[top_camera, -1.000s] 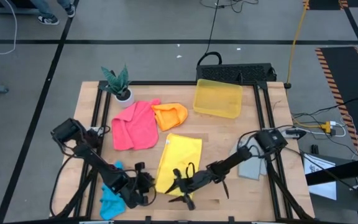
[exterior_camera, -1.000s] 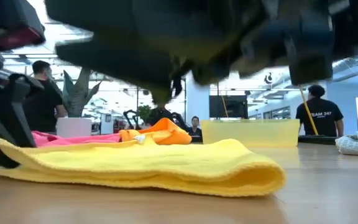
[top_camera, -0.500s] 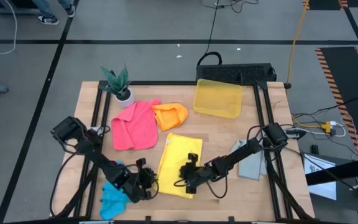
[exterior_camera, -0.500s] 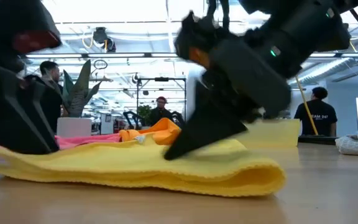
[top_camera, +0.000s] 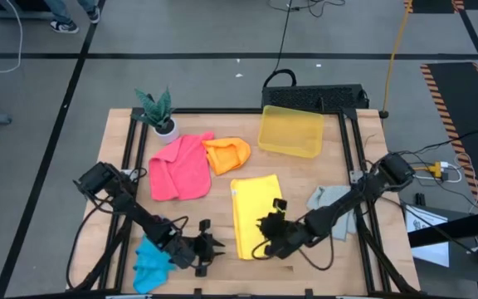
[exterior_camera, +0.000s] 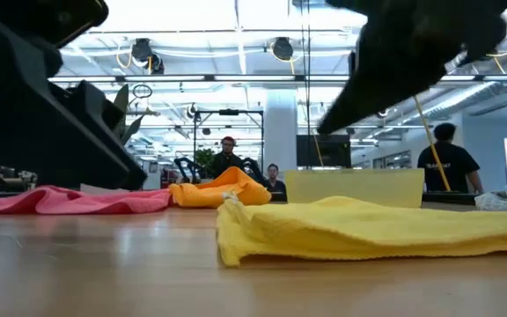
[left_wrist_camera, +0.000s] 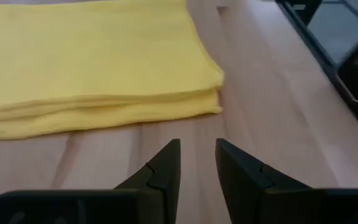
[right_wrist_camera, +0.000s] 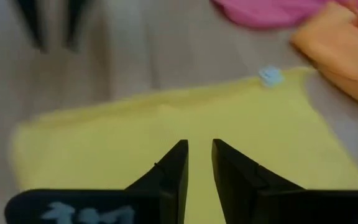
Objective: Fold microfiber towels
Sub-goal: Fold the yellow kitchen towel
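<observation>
I am working over a wooden table (top_camera: pixel 305 178) in a bright hall, with five towels lying on it: pink (top_camera: pixel 178 167), orange (top_camera: pixel 227 154), yellow (top_camera: pixel 255 214), blue (top_camera: pixel 150 262), grey (top_camera: pixel 334 206). My left gripper (left_wrist_camera: pixel 196 163) is hovering slightly parted beside the yellow one; my right gripper (right_wrist_camera: pixel 198 160) is hanging narrowly parted over it, holding nothing.

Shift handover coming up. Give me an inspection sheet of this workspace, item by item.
Surface: wooden table on a dark frame.
Job's things: yellow towel folded, at front centre; pink towel spread flat; orange towel bunched beside it; blue towel crumpled at the front left; grey towel at the right edge, partly under the right arm.
Clutter: potted plant; yellow bin, nothing seen inside.
Grippers: left claw slightly parted, empty, beside the yellow towel; right claw narrowly parted, over the yellow towel, holding nothing.
Cables: several on the floor right of the table.
Surroundings: people beyond the table.
</observation>
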`<state>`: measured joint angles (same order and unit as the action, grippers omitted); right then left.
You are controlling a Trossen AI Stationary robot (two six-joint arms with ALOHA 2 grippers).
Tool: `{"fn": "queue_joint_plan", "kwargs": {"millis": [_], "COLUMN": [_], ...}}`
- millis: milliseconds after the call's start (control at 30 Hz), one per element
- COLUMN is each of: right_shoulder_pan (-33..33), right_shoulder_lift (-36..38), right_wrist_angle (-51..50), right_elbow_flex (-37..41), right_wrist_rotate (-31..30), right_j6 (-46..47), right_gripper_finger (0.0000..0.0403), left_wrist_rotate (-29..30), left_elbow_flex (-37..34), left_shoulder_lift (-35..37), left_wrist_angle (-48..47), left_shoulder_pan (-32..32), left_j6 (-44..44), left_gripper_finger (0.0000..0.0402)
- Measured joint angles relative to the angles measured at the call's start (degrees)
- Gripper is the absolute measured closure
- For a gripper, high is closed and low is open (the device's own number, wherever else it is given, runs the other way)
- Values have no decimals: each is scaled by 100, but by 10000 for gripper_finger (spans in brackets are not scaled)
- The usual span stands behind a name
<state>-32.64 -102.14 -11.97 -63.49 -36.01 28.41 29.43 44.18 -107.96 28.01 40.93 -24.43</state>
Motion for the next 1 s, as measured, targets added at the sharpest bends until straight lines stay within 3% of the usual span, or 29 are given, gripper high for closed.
{"fn": "queue_joint_plan", "kwargs": {"millis": [200, 333, 533, 667, 867, 1000], "right_shoulder_pan": [-89, -86, -110, -229, -423, -427], "right_shoulder_lift": [41, 219, 1069, 1504, 1648, 1617], "right_wrist_angle": [2343, 2627, 2865, 3670, 5157, 5704], "right_elbow_flex": [1001, 1507, 2179, 2690, 3500, 3812], "right_wrist_rotate": [663, 754, 735, 544, 432, 431], "right_j6": [-894, -737, -372, -426, -550, -516], "right_gripper_finger": [342, 342, 342, 342, 342, 342], "left_wrist_rotate": [124, -176, -695, -890, -1390, -1624], "left_elbow_flex": [116, 538, 1328, 1829, 2448, 2482], "left_shoulder_lift": [-9, -127, -593, -898, -1069, -1064], "left_wrist_angle": [-211, -689, -768, -908, -1958, -2204], "left_shoulder_pan": [-124, -138, -263, -409, -726, -841], "left_j6": [590, 1686, 3619, 4546, 4631, 4526], "left_gripper_finger": [298, 298, 298, 298, 298, 298]}}
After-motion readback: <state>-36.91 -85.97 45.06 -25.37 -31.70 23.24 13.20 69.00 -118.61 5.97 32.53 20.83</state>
